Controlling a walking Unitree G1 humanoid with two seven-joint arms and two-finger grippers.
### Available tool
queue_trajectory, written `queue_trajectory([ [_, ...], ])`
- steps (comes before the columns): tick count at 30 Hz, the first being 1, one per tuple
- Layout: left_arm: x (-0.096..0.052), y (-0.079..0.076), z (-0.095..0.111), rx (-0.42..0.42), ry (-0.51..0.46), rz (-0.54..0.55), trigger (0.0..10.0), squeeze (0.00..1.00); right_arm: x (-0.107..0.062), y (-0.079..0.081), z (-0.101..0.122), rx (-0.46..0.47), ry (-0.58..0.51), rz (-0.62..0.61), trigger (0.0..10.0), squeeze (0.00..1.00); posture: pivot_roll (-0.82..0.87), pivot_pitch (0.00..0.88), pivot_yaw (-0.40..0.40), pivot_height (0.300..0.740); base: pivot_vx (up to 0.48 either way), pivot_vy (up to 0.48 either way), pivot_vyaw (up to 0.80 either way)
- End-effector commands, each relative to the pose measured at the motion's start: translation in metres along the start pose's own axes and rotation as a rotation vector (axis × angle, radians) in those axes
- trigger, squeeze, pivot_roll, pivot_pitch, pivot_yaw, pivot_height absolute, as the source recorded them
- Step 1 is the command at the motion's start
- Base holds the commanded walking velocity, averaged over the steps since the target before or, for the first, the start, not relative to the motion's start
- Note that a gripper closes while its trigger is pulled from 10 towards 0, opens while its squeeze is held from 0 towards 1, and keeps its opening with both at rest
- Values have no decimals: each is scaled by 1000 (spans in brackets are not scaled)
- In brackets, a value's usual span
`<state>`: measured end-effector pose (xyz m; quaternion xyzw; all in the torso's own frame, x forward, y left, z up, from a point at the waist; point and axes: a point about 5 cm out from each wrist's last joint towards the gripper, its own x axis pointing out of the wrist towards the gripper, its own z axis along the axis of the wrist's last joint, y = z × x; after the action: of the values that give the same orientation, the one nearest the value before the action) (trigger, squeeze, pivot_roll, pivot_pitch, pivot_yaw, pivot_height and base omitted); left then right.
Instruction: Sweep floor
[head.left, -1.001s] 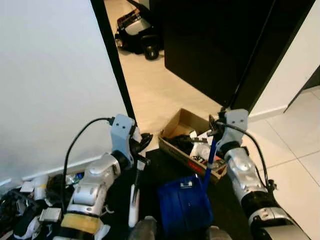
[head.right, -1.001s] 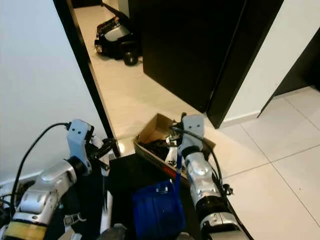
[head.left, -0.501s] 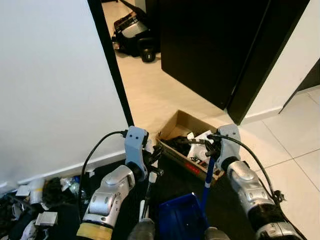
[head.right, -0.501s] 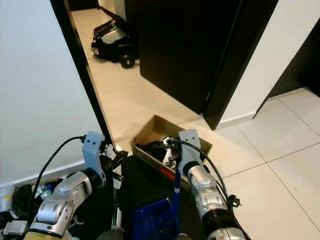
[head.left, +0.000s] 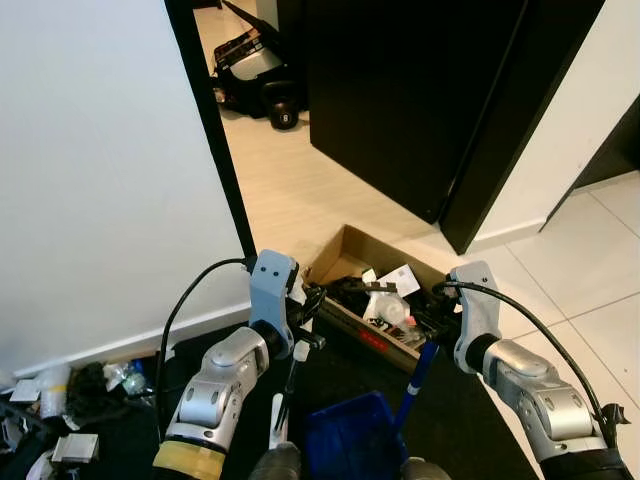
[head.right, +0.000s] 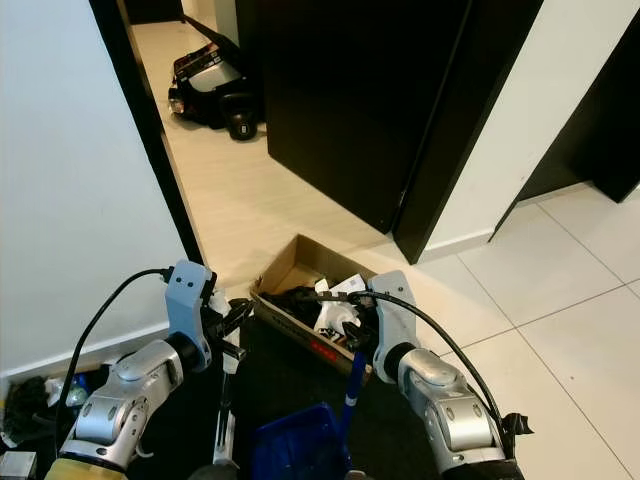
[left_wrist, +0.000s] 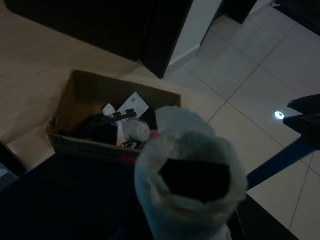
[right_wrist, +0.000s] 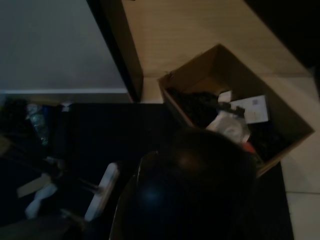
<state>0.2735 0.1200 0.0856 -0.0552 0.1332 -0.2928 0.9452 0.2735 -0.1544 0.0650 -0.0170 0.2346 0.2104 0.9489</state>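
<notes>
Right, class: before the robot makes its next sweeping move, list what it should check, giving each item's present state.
1. Left gripper shut on the broom handle: ok.
2. Right gripper shut on the blue dustpan handle: ok.
3. Blue dustpan low, beside the broom: ok.
4. Cardboard box of clutter apart from both tools: not ok, it sits right before the grippers.
5. Broom head touching the black mat: cannot tell.

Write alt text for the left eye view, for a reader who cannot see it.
Two silver robot arms reach down over a dark mat: the right gripper holds a blue dustpan by its long handle, the left gripper a thin broom stick. Just ahead, an open cardboard box of rubbish sits by a dark doorway.
</notes>
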Motion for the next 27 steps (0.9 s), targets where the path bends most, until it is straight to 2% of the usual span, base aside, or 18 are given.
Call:
queue_trajectory([
  [1,-1,3,-2,33,18,16,10000,0,3,2,-13,-5,39,6,10000,0,118,83,-5,740,0,0,0],
  [3,-2,4,-2,50,20,28,10000,0,10,-1,4,-41,-107,-59,10000,0,125,82,0,740,0,0,0],
  [5,-4,6,0,84,16,35,10000,0,12,1,23,-15,-270,-86,10000,0,129,81,5,740,0,0,0],
  [6,-5,7,1,94,13,34,10000,0,12,2,28,5,-306,-94,10000,0,129,81,6,740,0,0,0],
  [12,-16,13,18,138,2,-79,10000,0,11,-9,27,26,-336,-200,10000,0,137,85,16,740,0,0,0],
  [18,-17,26,30,149,-3,-70,10000,0,13,-13,26,26,-349,-231,10000,0,138,86,27,740,0,0,0],
  [19,-16,31,33,156,-3,-48,10000,0,15,-13,25,12,-347,-238,10000,0,136,87,31,740,0,0,0],
  [21,-14,49,39,187,-14,67,10000,0,18,-14,23,5,-345,-254,10000,0,132,89,38,740,0,0,0],
  [22,-14,49,39,187,-14,67,10000,0,18,-14,23,5,-345,-254,10000,0,132,89,38,740,0,0,0],
  [24,-13,59,43,199,-37,158,10000,0,19,-16,22,3,-345,-265,10000,0,133,90,40,740,0,0,0],
  [25,-13,59,43,199,-37,158,10000,0,19,-16,22,3,-345,-265,10000,0,133,90,40,740,0,0,0],
  [27,-14,64,43,212,-50,236,10000,0,20,-19,22,11,-346,-286,10000,0,135,91,39,740,0,0,0],
])
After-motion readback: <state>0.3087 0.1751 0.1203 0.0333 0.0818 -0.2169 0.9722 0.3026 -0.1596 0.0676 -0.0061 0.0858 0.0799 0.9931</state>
